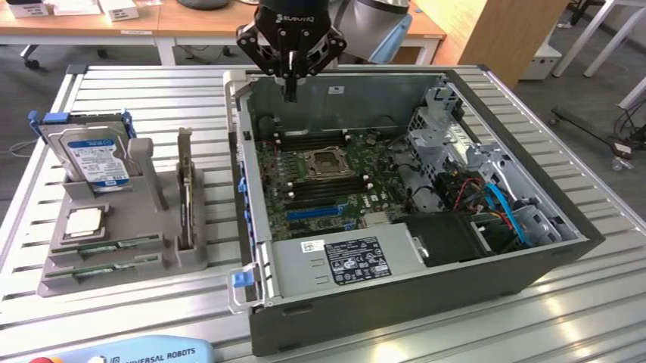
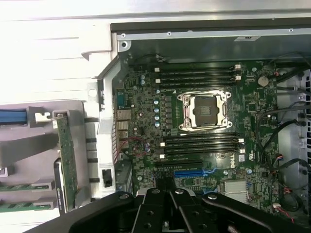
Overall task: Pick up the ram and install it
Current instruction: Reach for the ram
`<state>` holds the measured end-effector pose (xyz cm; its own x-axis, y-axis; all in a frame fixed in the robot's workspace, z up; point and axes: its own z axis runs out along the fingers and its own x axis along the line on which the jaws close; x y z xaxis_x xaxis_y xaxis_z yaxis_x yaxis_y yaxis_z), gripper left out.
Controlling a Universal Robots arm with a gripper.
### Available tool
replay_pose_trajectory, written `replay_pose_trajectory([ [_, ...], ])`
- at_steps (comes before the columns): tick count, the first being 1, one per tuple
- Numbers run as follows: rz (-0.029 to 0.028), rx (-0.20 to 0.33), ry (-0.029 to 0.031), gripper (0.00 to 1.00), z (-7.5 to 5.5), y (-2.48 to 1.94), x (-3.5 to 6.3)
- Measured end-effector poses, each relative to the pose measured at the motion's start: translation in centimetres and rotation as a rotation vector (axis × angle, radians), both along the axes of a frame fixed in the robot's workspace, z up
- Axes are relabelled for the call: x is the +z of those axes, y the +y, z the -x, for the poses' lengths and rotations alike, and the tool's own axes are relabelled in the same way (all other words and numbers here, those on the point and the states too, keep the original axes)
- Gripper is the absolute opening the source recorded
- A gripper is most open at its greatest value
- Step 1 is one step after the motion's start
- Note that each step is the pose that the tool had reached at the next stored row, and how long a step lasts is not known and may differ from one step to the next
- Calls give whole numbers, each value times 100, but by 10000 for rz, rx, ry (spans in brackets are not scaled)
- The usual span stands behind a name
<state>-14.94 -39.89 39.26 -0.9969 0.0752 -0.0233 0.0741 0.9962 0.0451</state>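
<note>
Empty and pinched closed, the black end effector (image 1: 290, 92) hung well apart from the long green ram stick (image 1: 113, 244) in the grey plastic holder (image 1: 166, 261), whose neighbouring upright green card (image 1: 184, 189) was also well clear of the fingers.

Bench (image 1: 565, 318): slatted metal top, carrying everything.
Computer case (image 1: 404, 302): dark, open, on the exterior view's right.
Motherboard (image 1: 302, 189): green, inside the case, with an empty processor socket (image 1: 326, 163) mid-board.
Power supply (image 1: 349, 261): silver box, black label, against the near wall.
Grey rack (image 1: 121, 276): beside the case, holding an upright hard drive (image 1: 96, 159) and a flat silver processor chip (image 1: 85, 220).
</note>
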Motion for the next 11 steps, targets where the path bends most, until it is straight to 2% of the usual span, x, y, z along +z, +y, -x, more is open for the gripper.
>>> replay_pose_trajectory([
  [11,1,0,1,10,200,0,-4],
])
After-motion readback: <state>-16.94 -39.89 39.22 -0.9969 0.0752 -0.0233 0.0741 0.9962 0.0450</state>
